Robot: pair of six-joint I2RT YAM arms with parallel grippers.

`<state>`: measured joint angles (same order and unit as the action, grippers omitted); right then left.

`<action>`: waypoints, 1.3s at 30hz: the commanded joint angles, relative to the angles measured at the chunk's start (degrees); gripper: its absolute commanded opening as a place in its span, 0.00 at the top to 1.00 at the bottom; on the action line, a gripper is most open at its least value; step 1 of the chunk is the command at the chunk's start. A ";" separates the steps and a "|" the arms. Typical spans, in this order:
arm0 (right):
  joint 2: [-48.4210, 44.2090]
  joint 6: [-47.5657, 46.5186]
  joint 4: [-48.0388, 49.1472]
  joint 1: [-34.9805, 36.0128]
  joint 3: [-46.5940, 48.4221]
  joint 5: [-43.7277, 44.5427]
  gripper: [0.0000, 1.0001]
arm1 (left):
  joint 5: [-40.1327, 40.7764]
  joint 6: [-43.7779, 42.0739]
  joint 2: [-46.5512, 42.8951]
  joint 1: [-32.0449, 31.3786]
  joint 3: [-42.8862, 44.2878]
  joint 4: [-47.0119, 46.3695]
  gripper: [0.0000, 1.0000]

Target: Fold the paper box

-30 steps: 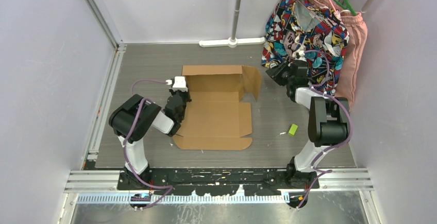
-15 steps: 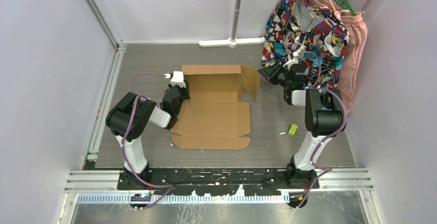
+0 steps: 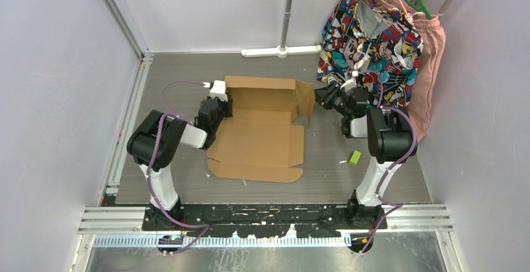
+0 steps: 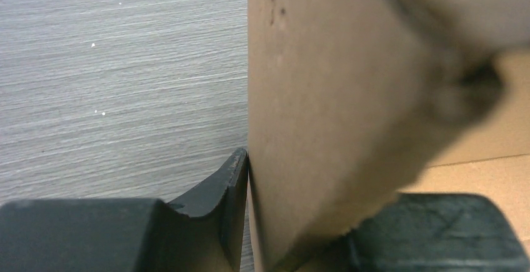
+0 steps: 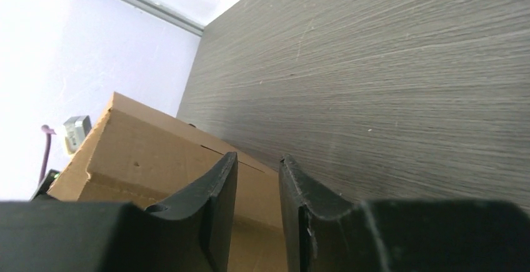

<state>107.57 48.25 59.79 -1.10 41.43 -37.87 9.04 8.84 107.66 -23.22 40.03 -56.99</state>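
The paper box [image 3: 259, 137] is a brown cardboard sheet lying mostly flat mid-table, with its far wall and right side flap [image 3: 305, 100] standing up. My left gripper [image 3: 214, 108] is at the box's left edge, partly open around the left side flap [image 4: 337, 84]. That flap stands between the jaws, one finger [image 4: 232, 181] pressed to it and the other hidden behind it. My right gripper [image 3: 323, 94] hovers just right of the raised right flap. In the right wrist view it [image 5: 257, 162] is slightly open and empty, with the box [image 5: 144, 153] behind it.
A small green object [image 3: 355, 157] lies on the table right of the box. Patterned and pink clothes [image 3: 375, 34] hang at the back right, above my right arm. A white pole base [image 3: 281, 51] sits at the far wall. Metal rails [image 3: 128, 122] run along the left edge.
My left gripper has moved farther away with the left flap, and the box's near edge has skewed slightly. My right gripper has swung down and left toward the raised right flap.
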 commanded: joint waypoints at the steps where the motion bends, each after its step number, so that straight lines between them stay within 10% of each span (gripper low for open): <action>1: 0.36 2.40 9.51 0.48 -0.59 -3.04 0.63 | -2.98 0.55 -1.84 0.52 2.53 1.43 0.76; 39: -12.70 -3.21 8.11 0.14 -14.96 3.47 0.53 | -11.24 2.94 0.11 4.15 9.43 11.92 0.77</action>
<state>97.71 45.43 63.99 -0.82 27.73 -34.11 0.32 10.52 107.74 -19.62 46.96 -44.60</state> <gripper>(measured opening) 0.467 0.232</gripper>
